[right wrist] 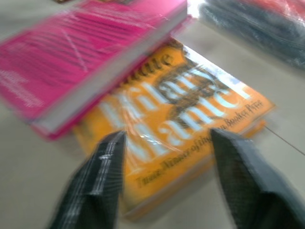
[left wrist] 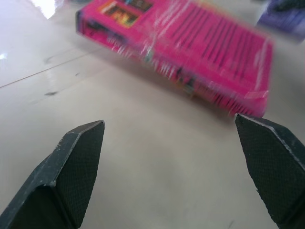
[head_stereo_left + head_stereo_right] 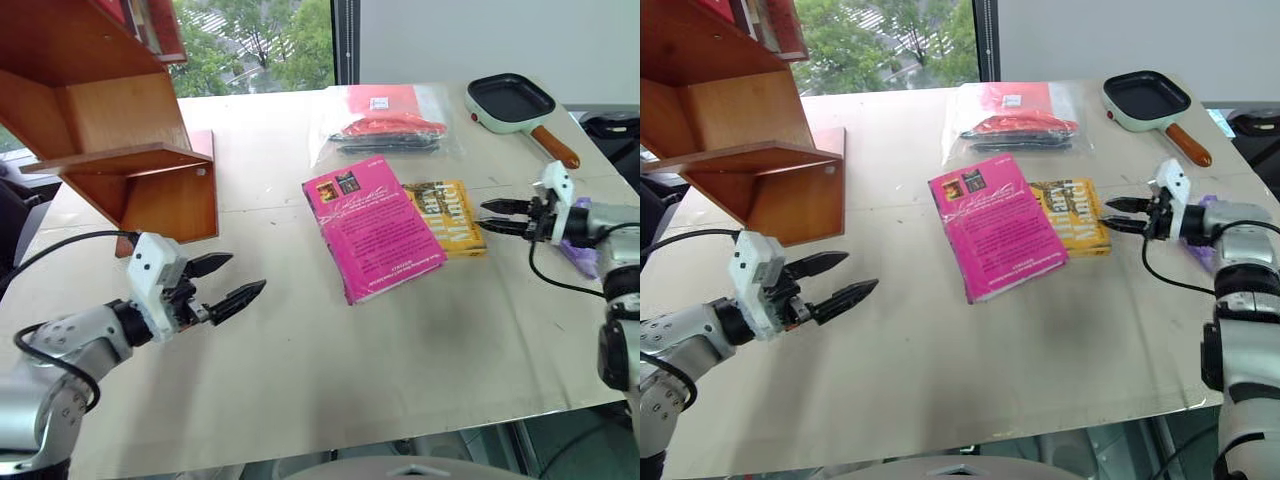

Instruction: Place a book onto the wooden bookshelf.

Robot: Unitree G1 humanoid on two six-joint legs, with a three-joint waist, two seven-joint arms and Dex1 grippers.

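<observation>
Flat on the pale table [image 3: 300, 380], overlapping a glossy yellow book [image 3: 452, 215]: the magenta paperback book [image 3: 372, 232], well apart from the reddish slanted wooden bookshelf [image 3: 110, 130]. Spread wide and empty, left gripper [image 3: 228, 283]; parted, holding nothing, right gripper [image 3: 495, 217].

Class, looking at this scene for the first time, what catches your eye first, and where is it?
The bright pink book lies mid-table, overlapping a yellow book. The wooden bookshelf looms at the table's far left. Two open grippers, left and right, flank the books.
</observation>
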